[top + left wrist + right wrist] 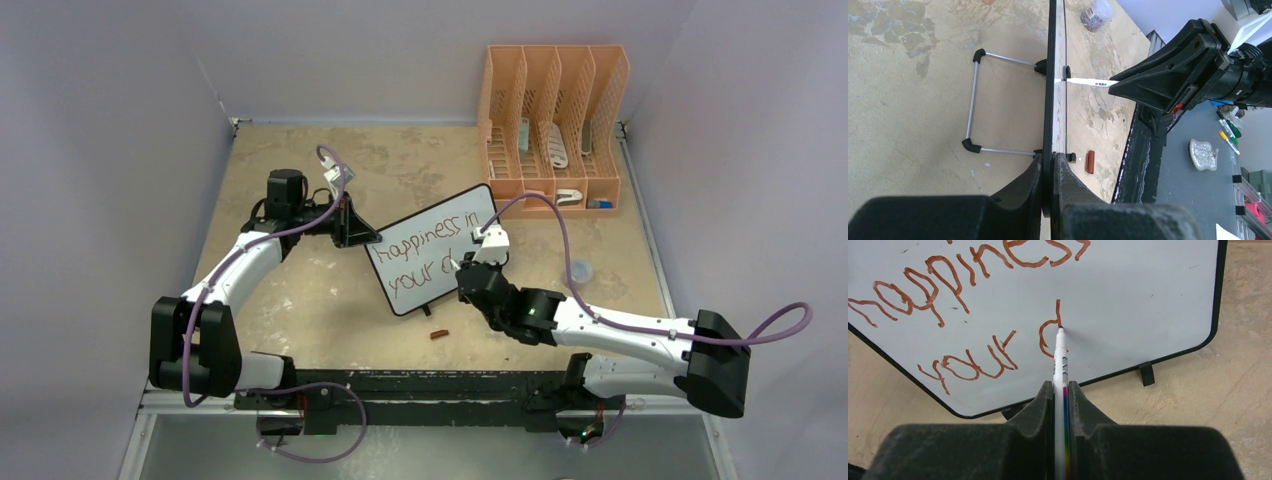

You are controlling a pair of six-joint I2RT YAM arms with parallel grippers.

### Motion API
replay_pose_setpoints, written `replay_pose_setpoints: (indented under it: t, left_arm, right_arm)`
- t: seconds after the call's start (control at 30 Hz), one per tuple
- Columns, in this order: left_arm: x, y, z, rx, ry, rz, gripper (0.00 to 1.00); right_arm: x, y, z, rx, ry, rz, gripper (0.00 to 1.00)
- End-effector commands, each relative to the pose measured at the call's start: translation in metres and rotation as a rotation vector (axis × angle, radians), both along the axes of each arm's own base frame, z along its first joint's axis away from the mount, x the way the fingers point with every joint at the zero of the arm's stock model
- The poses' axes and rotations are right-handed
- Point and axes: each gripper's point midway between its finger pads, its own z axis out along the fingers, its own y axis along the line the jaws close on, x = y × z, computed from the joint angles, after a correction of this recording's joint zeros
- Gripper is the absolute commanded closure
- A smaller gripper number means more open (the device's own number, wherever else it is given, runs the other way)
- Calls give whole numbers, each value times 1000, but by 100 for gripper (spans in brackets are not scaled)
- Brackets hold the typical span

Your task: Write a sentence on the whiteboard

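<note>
The whiteboard (pixel 415 262) stands tilted mid-table, and the sentence (pixel 430 235) on it reads "happiness in" over "your" plus a part-formed letter. My left gripper (pixel 372 240) is shut on the board's left edge; the left wrist view has the board (pixel 1053 75) edge-on between the closed fingers (pixel 1053 161). My right gripper (pixel 1061 386) is shut on a white marker (pixel 1060 357). The marker's tip touches the board (pixel 1138 295) at the foot of a vertical stroke beside the curved letter after "your" (pixel 973 365). In the top view, this gripper (pixel 470 262) covers the board's lower right.
An orange file organizer (pixel 552 125) stands at the back right. A reddish-brown marker cap (pixel 438 334) lies near the front edge below the board. A small clear container (pixel 580 270) sits behind the right arm. The board's wire stand (pixel 973 100) rests behind it.
</note>
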Motion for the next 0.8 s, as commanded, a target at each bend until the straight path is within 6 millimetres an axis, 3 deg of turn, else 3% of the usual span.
replay_pose_setpoints:
  t: [0.0, 0.33, 0.77]
  left_arm:
    - [13, 13, -26, 107, 18, 89, 100]
    - [13, 13, -26, 108, 18, 90, 100]
    - [13, 13, -26, 108, 20, 90, 100]
  right_arm:
    - [12, -1, 15, 23, -54, -47, 100]
    - [13, -13, 11, 11, -39, -86, 100]
    - [-2, -16, -8, 9, 48, -56, 100]
